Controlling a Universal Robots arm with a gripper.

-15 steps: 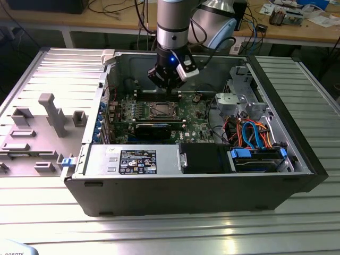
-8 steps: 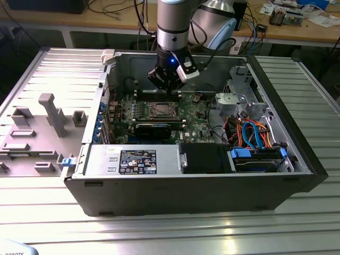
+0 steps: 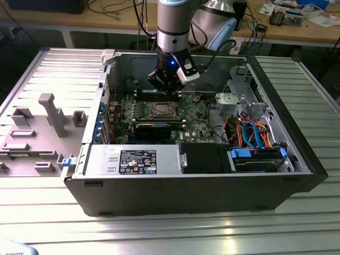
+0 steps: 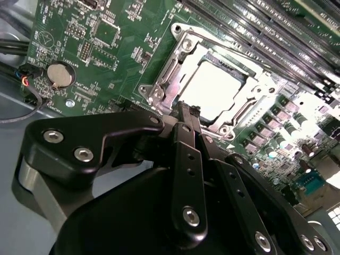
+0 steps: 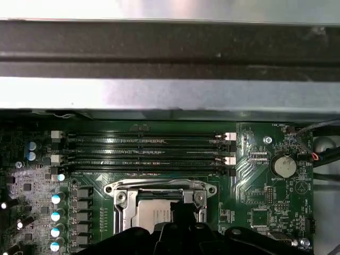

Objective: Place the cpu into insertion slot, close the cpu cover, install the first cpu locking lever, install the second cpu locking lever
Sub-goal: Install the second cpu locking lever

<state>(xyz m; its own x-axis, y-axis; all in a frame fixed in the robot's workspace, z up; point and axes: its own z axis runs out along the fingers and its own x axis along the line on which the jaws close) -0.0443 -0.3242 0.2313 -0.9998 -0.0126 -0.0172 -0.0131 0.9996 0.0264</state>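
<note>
My claw (image 4: 187,114) hangs just above the near edge of the slot (image 4: 212,87), its fingers (image 4: 186,125) pinched together on nothing. The cpu (image 4: 215,85) lies flat in the slot, bright top facing up, its edges square with the socket frame. The cover (image 4: 175,69) lies down around it, framing the chip. Beyond the slot, the memory slots (image 5: 149,154) run lengthwise, parallel to the socket's far edge, on the board (image 3: 194,114). Farther off stands the case wall (image 5: 170,93).

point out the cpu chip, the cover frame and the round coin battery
square silvery cpu chip (image 4: 212,87), second wrist view, middle of its top
silver-grey metal cpu cover frame (image 4: 169,69), second wrist view, side bar
round silver coin battery (image 5: 282,166), first wrist view, centre
</note>
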